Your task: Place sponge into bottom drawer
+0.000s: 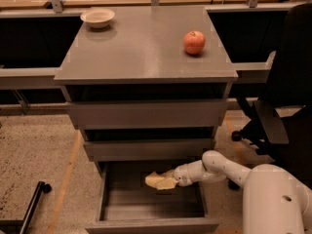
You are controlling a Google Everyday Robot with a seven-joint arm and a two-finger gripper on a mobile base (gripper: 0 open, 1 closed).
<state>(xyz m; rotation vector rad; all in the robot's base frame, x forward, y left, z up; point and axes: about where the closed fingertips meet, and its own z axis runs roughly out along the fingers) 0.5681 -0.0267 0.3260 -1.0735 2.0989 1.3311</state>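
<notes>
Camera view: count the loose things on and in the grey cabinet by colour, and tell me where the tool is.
Red: 1, the round red apple on the grey cabinet top.
Cream: 1, the shallow cream bowl on the same top.
Pale yellow: 1, the pale yellow foam sponge, gripped by the tool over the open grey bottom drawer.
Total: 3.

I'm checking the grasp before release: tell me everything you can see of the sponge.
The sponge is a pale yellow, soft-looking foam block with wavy edges, lying roughly flat. The gripper holds it by the end nearer the arm, reaching in from the picture's right. It is inside the open bottom drawer, toward the back and about mid-width. Whether it rests on the drawer floor or hangs just above cannot be told.
</notes>
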